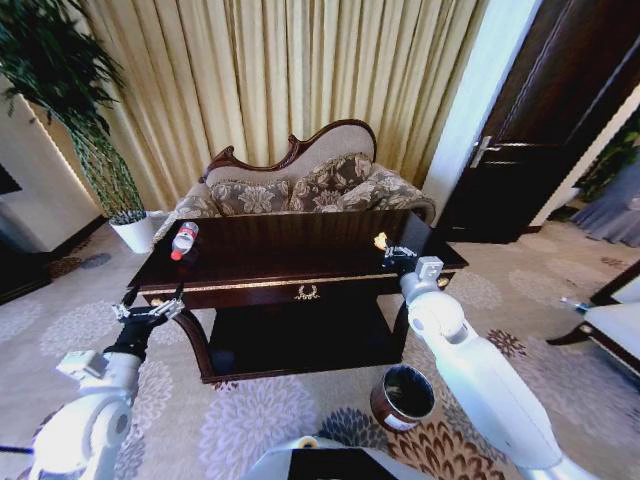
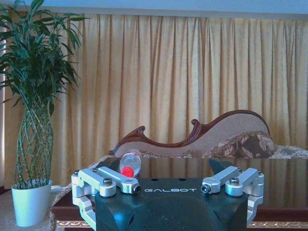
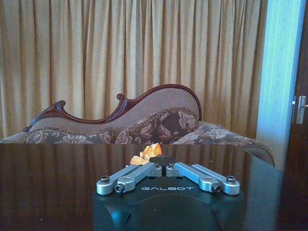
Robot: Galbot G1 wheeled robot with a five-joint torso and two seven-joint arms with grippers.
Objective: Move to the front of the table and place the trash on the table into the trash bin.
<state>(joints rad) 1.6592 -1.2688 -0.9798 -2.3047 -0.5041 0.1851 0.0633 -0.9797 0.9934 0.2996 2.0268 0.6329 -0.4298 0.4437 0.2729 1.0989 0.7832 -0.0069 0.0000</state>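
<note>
while my right gripper (image 1: 392, 251) sits pinched together on the orange paper scrap (image 1: 380, 240) near the table's (image 1: 300, 262) right front edge, i should keep it closed and carry the scrap to the bin; my left gripper (image 1: 150, 312) waits spread off the left corner.

From my remote station: a dark glossy mahogany table (image 1: 300, 255) trimmed in gold, a yellow-orange paper scrap (image 3: 147, 152) held over it in my right gripper, and a clear bottle (image 1: 183, 240) with a red cap. The dark brown trash bin (image 1: 402, 398) has a black liner. The sofa (image 1: 300, 185) wears brown floral cushions; the curtains (image 1: 280, 70) are gold; the carpet (image 1: 260, 420) carries grey flower medallions.
</note>
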